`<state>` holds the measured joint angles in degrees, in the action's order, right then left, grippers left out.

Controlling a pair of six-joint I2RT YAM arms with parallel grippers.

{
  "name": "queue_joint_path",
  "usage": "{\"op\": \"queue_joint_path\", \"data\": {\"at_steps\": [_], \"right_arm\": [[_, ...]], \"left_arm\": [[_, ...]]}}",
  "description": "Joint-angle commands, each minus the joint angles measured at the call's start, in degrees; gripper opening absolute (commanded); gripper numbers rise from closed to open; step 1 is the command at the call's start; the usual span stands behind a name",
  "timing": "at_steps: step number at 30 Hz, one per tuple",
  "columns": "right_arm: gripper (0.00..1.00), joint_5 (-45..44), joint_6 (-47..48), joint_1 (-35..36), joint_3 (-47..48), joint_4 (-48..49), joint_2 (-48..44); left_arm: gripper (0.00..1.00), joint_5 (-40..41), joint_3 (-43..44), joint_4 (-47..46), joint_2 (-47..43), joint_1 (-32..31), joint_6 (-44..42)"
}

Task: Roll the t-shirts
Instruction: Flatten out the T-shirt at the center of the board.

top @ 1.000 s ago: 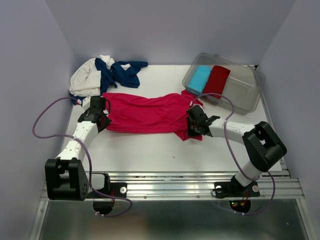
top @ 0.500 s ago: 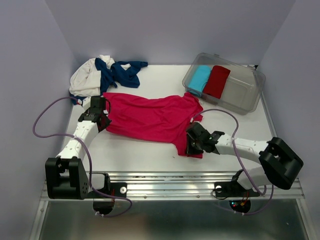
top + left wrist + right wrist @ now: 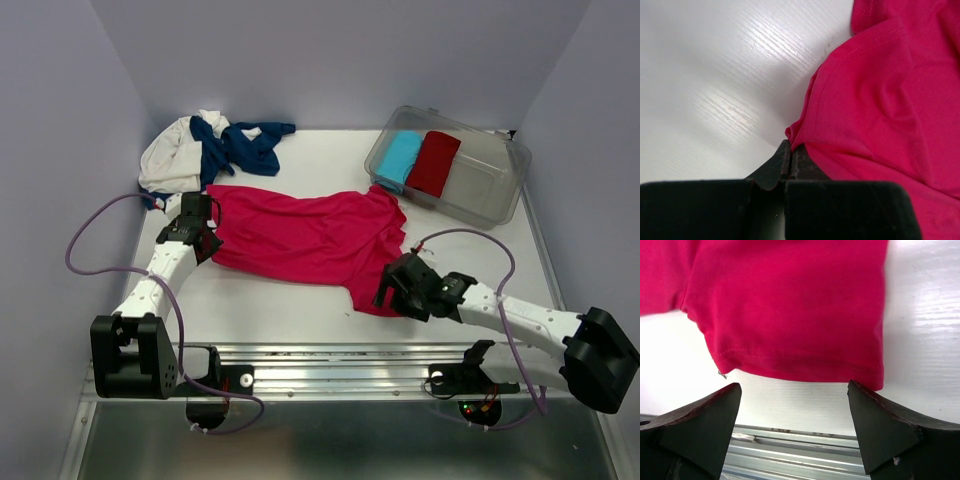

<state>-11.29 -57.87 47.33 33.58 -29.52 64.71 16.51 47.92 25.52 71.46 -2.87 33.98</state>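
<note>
The left tool is clenched on the pink-red t-shirt, with a fold of its edge pinched between the two closed fingers. From that pinch the cloth spreads ahead and to the tool's right, and bare white desk lies to its left.

The right tool is released, its fingers standing wide apart and grasping nothing. The shirt's stitched hem lies flat on the desk just ahead of the fingertips and runs across the gap between them. Beneath the fingers are the desk's near edge and a metal rail.

In the top view, the left tool is at the shirt's left end and the right tool at its near right corner, with the shirt spread flat between them.

Beyond the left tool, in the far corner, a navy t-shirt and a cream-white t-shirt lie crumpled together in one heap.

Beyond the right tool is a clear bin holding a light-blue roll and a darker red roll side by side. The pink-red shirt's far right corner lies just beside the bin.
</note>
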Motion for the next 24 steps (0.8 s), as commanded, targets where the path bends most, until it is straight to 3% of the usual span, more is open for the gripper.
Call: {"op": "queue_joint_path", "data": {"at_steps": [1,12,16,24], "right_arm": [[0.93,-5.8,-10.1,0.3,-1.5,-2.6,-1.6],[0.94,-13.1,-20.4,0.3,-4.8,-6.3,-6.9],[0.92,-14.5,-19.7,0.3,-6.2,-1.2,-4.5],[0.80,-12.7,-13.4,0.3,-5.4,10.6,3.0]], "left_arm": [[0.00,1.2,2.4,-0.1,-1.1,0.2,-1.3],[0.00,0.2,2.4,-0.7,-1.0,0.2,-1.5],[0.00,0.0,2.2,-0.8,-1.0,0.2,-1.5],[0.00,-0.3,1.8,-0.8,-1.5,0.2,-1.8]]}}
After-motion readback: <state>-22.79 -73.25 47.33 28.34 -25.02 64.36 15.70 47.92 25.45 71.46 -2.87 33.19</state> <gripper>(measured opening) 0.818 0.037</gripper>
